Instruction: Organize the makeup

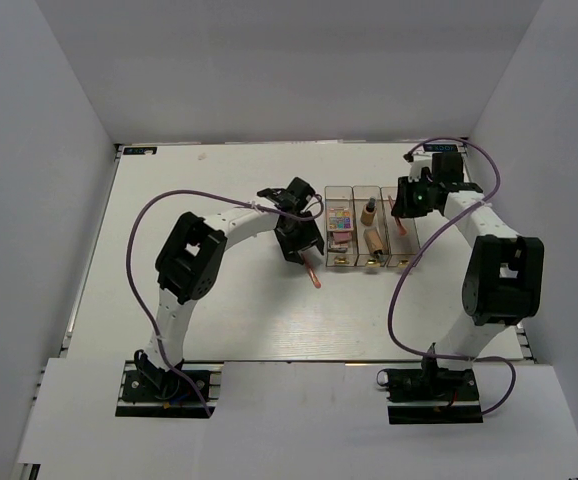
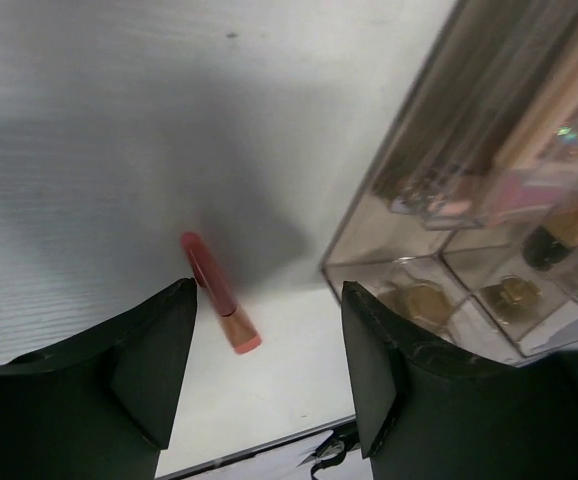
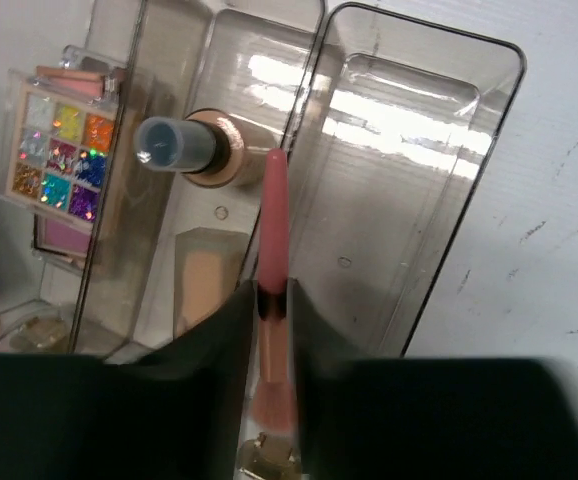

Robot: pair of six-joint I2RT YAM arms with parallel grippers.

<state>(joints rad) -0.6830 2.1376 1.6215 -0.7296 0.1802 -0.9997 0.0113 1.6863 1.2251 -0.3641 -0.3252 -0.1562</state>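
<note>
A coral-pink stick (image 2: 219,295) lies on the table left of the clear box; it also shows in the top view (image 1: 312,274). My left gripper (image 2: 269,290) is open above it, the stick close to the left finger; the top view shows this gripper (image 1: 303,255) too. My right gripper (image 3: 272,295) is shut on the second coral-pink stick (image 3: 272,215), a small brush, held over the box's right compartment. The multicolour palette (image 3: 61,150) lies in the left compartment on a pink one. The tan bottle (image 3: 184,145) with a dark cap stands in the middle compartment.
The clear three-compartment box (image 1: 388,262) with gold knobs stands mid-table between the arms. A tan rectangular piece (image 3: 204,280) lies in its middle compartment. Its right compartment (image 3: 409,180) holds nothing. White walls close in the table at the back and sides.
</note>
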